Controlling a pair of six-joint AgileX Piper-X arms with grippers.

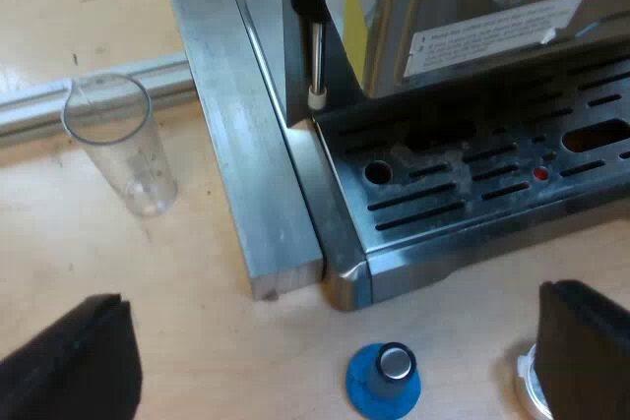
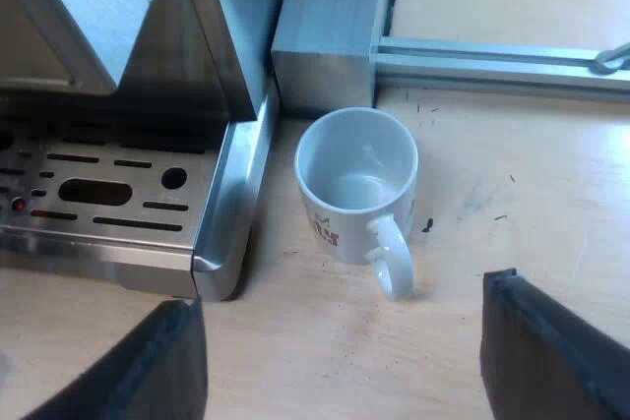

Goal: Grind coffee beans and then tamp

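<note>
— Two of the task's things are seen close to the left gripper (image 1: 330, 336): the blue tamper (image 1: 384, 381) and a metal rim (image 1: 524, 389), taken to be the holder's basket and half hidden behind one finger.
— How are the jaws held?
— Both pairs are spread wide and nothing is gripped. The tamper is stood on end on the table, silvery end up, between the left fingers, at the front of the espresso machine (image 1: 463, 194).
— And the right gripper (image 2: 340, 304)?
— It is held near the white mug (image 2: 354, 179), beside the machine's corner. The left arm is judged the nearer to the tamper. The holder's handle is not made out, so its long axis cannot be told.
</note>
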